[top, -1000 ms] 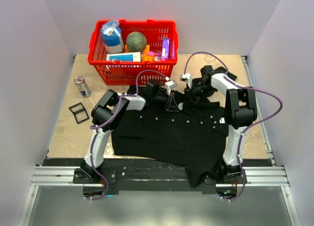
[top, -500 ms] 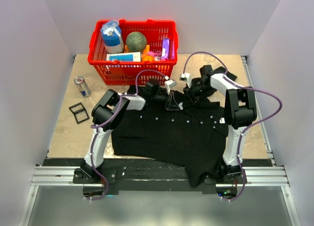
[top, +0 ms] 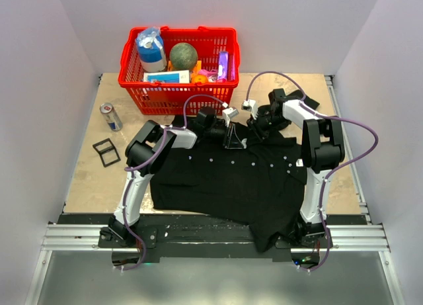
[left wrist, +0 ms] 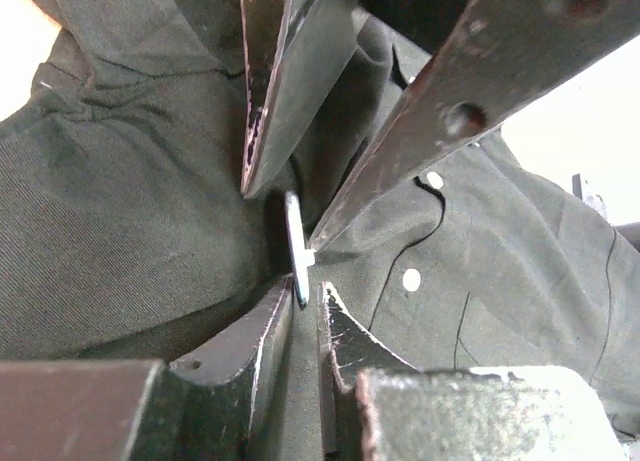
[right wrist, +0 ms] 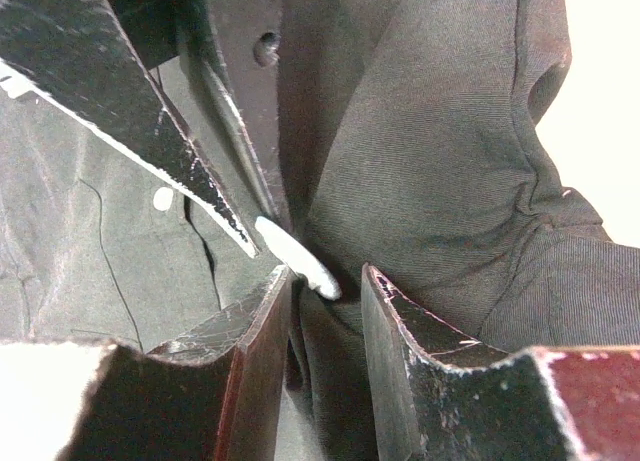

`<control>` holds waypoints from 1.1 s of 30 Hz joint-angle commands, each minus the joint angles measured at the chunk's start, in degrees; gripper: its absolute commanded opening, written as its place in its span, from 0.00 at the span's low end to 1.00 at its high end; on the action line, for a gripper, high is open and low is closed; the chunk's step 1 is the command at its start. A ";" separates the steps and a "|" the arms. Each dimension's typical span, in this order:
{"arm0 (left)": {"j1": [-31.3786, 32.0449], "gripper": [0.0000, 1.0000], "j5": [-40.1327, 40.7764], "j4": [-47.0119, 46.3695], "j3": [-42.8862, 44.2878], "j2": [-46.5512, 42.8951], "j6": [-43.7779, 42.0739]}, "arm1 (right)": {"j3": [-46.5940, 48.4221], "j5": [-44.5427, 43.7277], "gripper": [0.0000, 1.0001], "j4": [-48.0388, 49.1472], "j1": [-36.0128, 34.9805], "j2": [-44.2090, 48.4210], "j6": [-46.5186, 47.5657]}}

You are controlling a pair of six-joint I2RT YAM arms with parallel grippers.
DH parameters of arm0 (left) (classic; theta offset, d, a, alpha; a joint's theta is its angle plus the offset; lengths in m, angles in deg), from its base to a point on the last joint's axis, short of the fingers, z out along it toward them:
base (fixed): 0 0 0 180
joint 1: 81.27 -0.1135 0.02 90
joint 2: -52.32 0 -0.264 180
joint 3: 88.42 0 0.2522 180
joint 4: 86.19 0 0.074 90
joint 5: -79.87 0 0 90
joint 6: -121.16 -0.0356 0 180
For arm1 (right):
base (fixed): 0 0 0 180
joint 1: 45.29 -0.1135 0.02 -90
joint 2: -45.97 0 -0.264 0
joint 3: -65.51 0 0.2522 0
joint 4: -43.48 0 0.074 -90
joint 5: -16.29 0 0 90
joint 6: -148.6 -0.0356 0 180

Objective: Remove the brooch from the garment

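Note:
The garment [top: 225, 176], a black shirt, lies spread on the table. Both grippers meet at its chest. The brooch [left wrist: 294, 243] stands edge-on as a thin silvery disc, still against the cloth. My left gripper [left wrist: 305, 299] is nearly shut, with the brooch's lower edge between its tips. It also shows in the top view [top: 233, 139]. In the right wrist view the brooch [right wrist: 295, 256] lies at the tip of my right gripper [right wrist: 325, 273], which is closed on a fold of shirt beside it. The right gripper shows in the top view [top: 255, 128] too.
A red basket [top: 178, 87] full of goods stands just behind the shirt. A drink can [top: 111, 117] and a small black frame [top: 106, 151] lie at the left. The shirt's lower corner [top: 274, 229] hangs over the table's front edge. White buttons [left wrist: 411, 279] dot the placket.
Both grippers stay at the chest. The left wrist has crept slightly toward the basket; nothing else has visibly moved.

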 commanded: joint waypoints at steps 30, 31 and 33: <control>-0.80 0.00 0.63 -1.54 3.70 4.41 1.79 | 3.84 -3.33 0.39 -1.03 -0.48 -2.36 -0.85; -0.80 0.00 0.55 -1.62 3.61 4.50 1.79 | 3.84 -3.33 0.39 -0.76 -0.56 -2.45 -1.03; -0.89 0.00 0.72 -1.54 3.70 4.59 1.88 | 3.92 -3.24 0.39 -0.58 -0.56 -2.80 -1.29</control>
